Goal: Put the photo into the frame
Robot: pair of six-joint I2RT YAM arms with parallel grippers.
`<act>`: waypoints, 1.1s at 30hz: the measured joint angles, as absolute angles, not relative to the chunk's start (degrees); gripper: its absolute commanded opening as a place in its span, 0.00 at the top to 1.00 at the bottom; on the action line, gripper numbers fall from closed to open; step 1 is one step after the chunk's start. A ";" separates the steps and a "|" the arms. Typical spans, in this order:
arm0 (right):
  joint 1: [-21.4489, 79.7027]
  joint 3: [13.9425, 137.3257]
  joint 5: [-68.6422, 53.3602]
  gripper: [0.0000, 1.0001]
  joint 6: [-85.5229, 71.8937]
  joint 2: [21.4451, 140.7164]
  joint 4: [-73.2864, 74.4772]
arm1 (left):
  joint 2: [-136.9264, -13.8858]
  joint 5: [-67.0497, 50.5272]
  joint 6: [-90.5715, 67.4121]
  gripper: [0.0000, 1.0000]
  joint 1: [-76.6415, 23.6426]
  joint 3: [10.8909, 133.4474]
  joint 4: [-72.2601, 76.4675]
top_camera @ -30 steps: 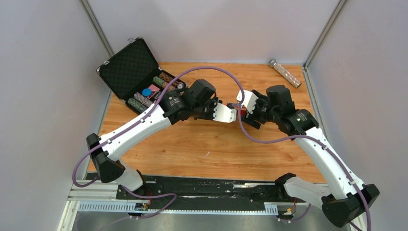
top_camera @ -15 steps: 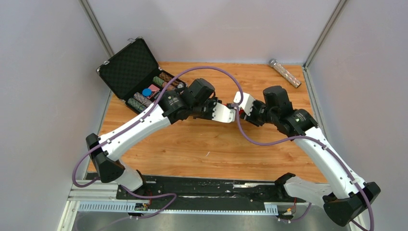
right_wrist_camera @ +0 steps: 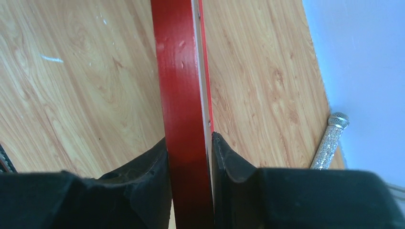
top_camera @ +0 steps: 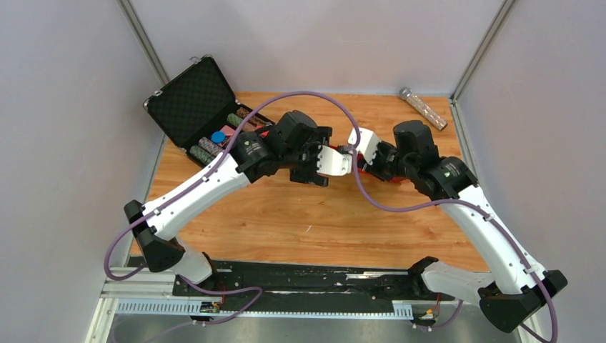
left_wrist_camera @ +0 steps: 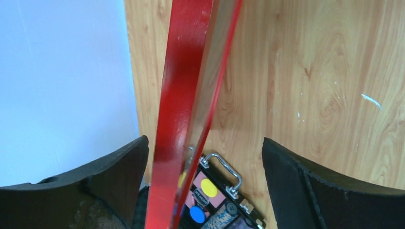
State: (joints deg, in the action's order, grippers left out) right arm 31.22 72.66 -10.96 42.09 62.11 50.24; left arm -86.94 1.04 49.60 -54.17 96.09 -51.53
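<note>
Red thin-edged rectangular picture frame (right_wrist_camera: 184,95) hangs on edge, right of the open black foam-lined case (top_camera: 191,100). Right gripper (right_wrist_camera: 189,152) pinches its rim, probably steadying it while the left gripper (left_wrist_camera: 204,148), fingers wide, straddles it. No photo shows.

Pale grey walls (top_camera: 321,43) enclose a wooden table (top_camera: 286,214); even light.

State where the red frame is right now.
In both wrist views the frame is held edge-on over the table near its centre, pinched by the right gripper, with the open left gripper straddling it.
</note>
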 measured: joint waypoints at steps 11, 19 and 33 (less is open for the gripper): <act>31.44 81.89 -11.42 1.00 35.44 68.55 52.23 | -85.32 -0.54 45.54 0.00 -48.53 96.82 -46.85; 31.48 85.58 -10.57 1.00 31.66 71.31 54.41 | -81.67 1.17 39.64 0.00 -45.60 96.82 -42.96; 29.15 93.23 -11.75 1.00 21.04 76.88 57.30 | -77.60 15.16 26.30 0.00 -42.54 96.82 -34.06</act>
